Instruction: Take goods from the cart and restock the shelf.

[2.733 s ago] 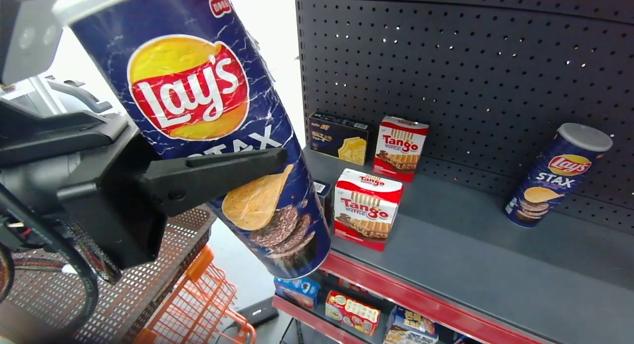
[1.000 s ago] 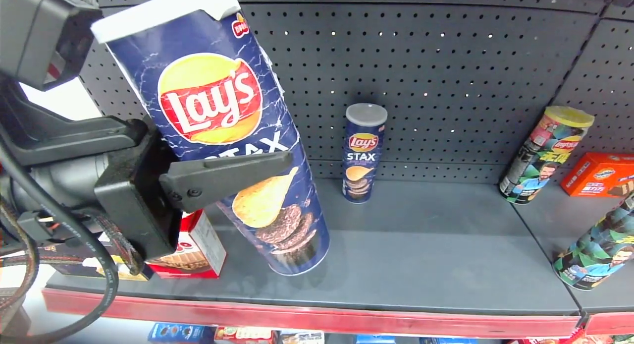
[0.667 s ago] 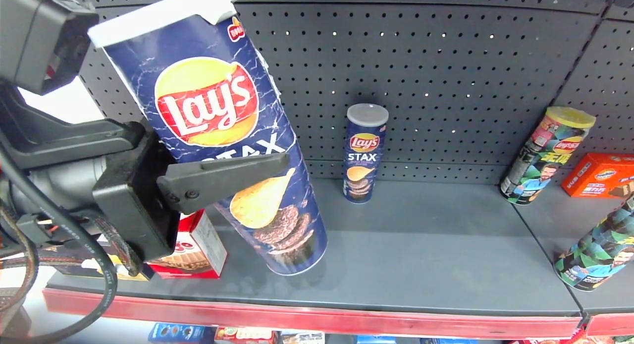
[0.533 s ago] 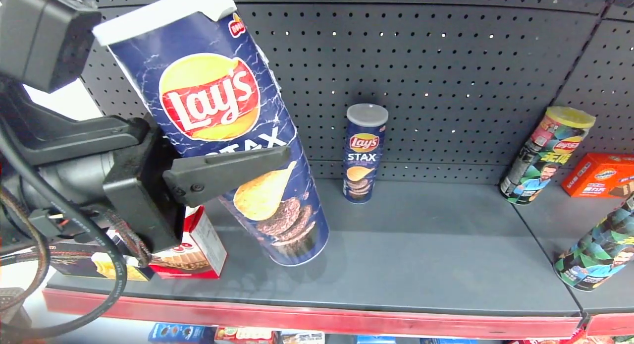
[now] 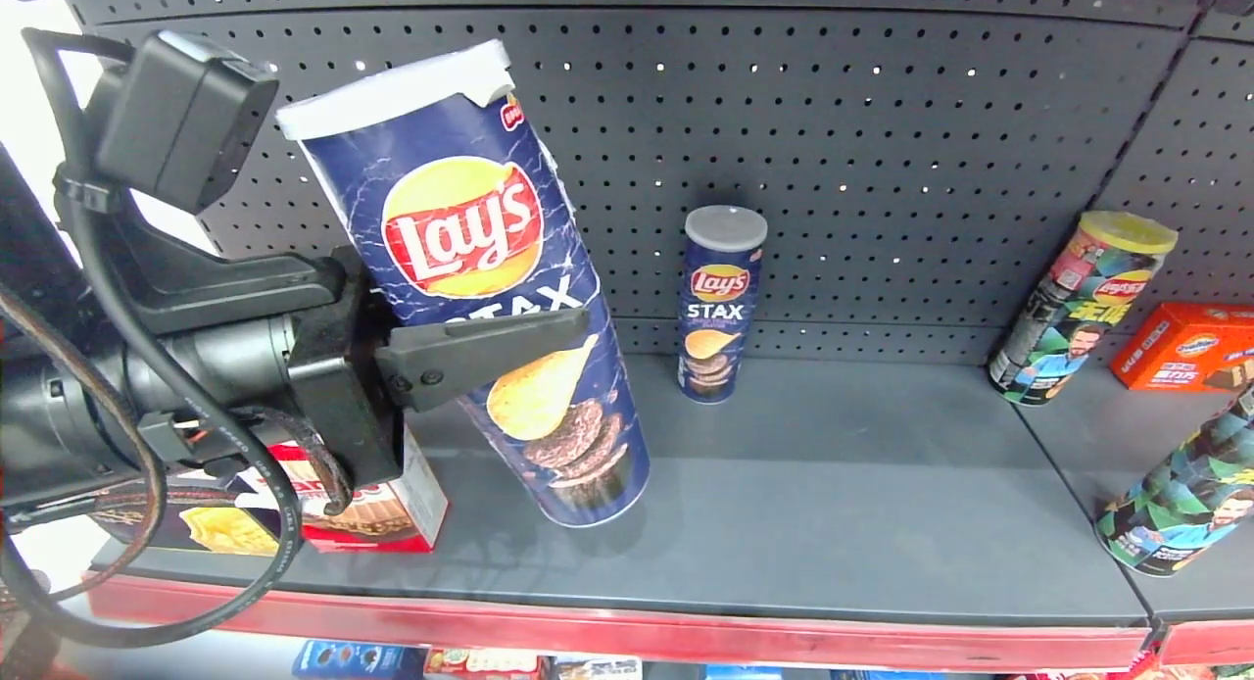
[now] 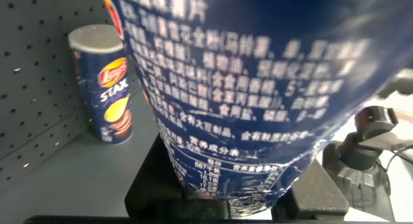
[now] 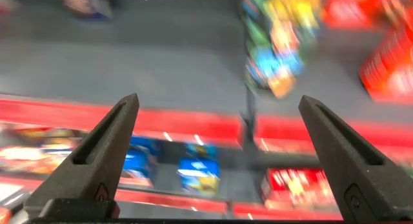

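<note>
From the head view, the left end effector [image 5: 549,327] is pinching a big blue chip can [image 5: 460,229] around its middle, one black finger [image 5: 480,352] lying across the label; the can is tilted, white lid up and toward the left, with its base down at the grey shelf [image 5: 833,523] near the front, though I cannot tell whether it touches; a second blue can [image 5: 720,303] stands upright at the back against the pegboard [image 5: 882,151], well apart from the first; a red box [image 5: 407,509] sits on the shelf just beside the held can, under the arm; off to the right a green-and-yellow can [image 5: 1078,308] leans on the pegboard beside an orange box [image 5: 1185,347]. In the left wrist view, the blue chip can [image 6: 258,88] looms close, printed side on, with the second blue can [image 6: 106,88] beyond it on the shelf [image 6: 77,179]. In the right wrist view, the right end effector [image 7: 219,100] has its fingers [image 7: 97,159] spread wide with nothing between them, before the red front edge [image 7: 193,124] of the shelf; the goods beyond are too blurred to name.
</note>
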